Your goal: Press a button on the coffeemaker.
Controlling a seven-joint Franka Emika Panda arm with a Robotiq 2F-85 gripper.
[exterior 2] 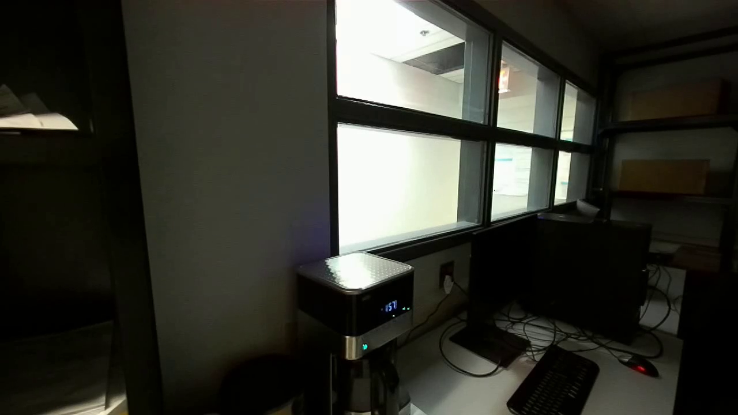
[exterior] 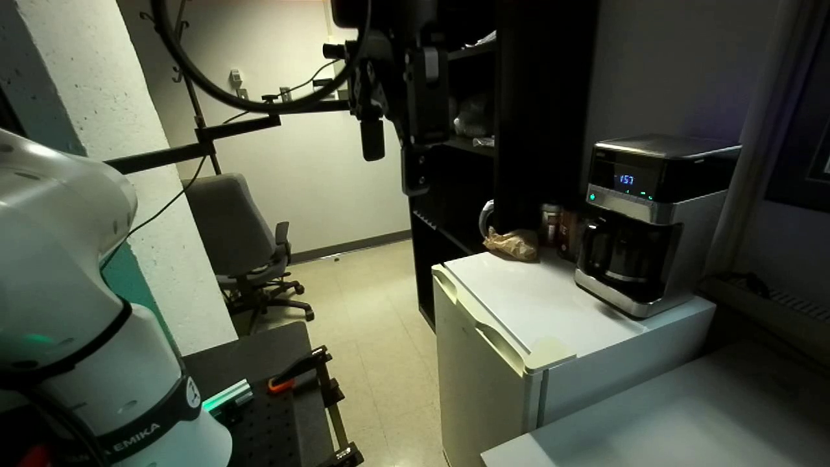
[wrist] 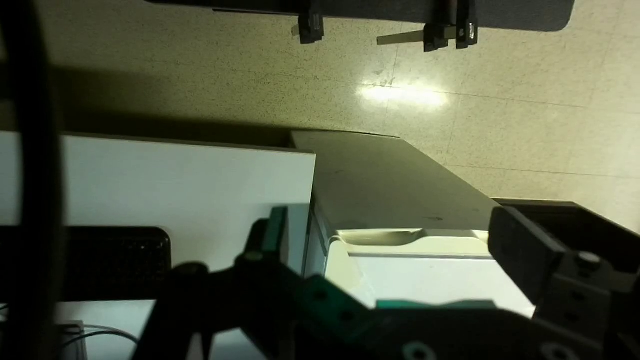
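The coffeemaker (exterior: 655, 217) is a boxy silver-and-black machine standing on the white fridge-like cabinet in an exterior view. It also shows in an exterior view (exterior 2: 354, 314) at the bottom middle. Its dark front panel has a lit blue clock display (exterior: 626, 179). A green-lit button (exterior: 592, 196) sits at one end of the silver strip below it, with small green lights at the other end. The dark glass carafe (exterior: 626, 253) is below. My gripper (exterior: 394, 155) hangs high, pointing down, well apart from the coffeemaker. In the wrist view the gripper (wrist: 390, 222) is open and empty.
The white cabinet (exterior: 489, 389) has a crumpled brown bag (exterior: 512, 244) and jars (exterior: 551, 224) on top. A black shelf (exterior: 545, 97) stands behind. A white desk (exterior 2: 432, 369) with a keyboard (exterior 2: 553, 380) and monitor (exterior 2: 501, 276) adjoins. A chair (exterior: 227, 227) stands farther back.
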